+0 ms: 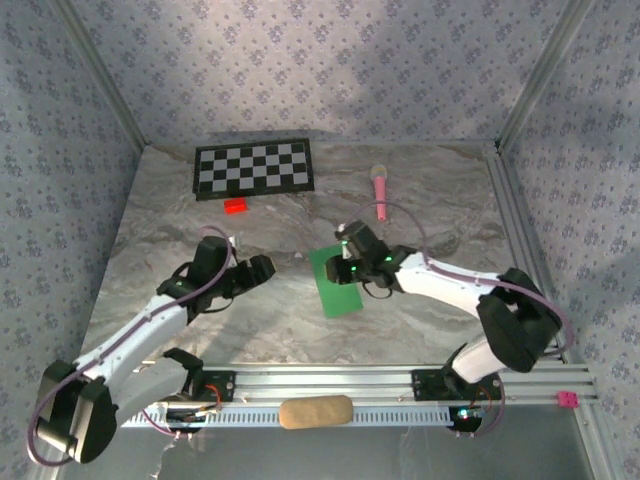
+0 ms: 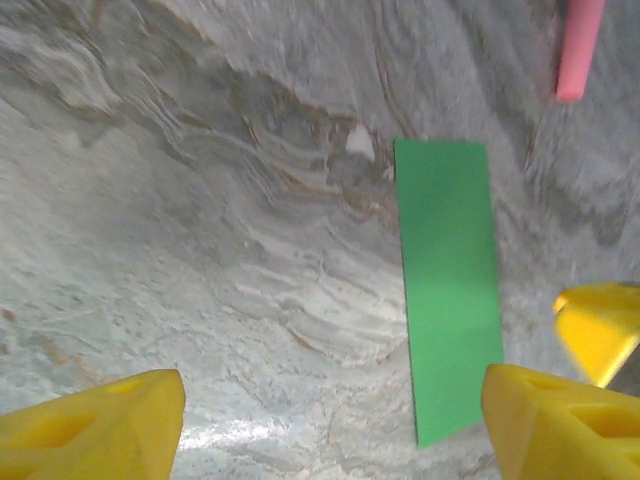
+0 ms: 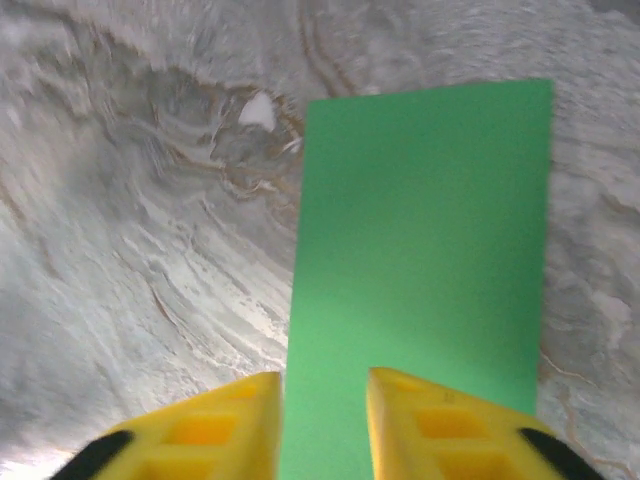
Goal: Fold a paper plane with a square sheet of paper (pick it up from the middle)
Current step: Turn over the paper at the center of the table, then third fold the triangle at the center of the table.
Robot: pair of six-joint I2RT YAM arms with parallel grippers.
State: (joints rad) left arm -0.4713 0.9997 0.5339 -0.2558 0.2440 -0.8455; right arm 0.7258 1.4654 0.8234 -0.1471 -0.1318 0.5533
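Paper (image 1: 338, 295) — long axis near-to-far

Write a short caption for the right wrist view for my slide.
The right hand, slightly open, over the middle of a green paper lying on the marbled table.

Marbled surface (image 1: 200, 300) carries green paper (image 1: 336, 283) at centre; checkerboard (image 1: 253, 167), red block (image 1: 235, 206), pink toy (image 1: 380, 190) lie near far edge

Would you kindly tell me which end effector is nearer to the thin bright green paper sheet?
Right. The right end effector is directly over the middle of the thin bright green paper sheet; the left end effector is off to its left, above the bare marble table.
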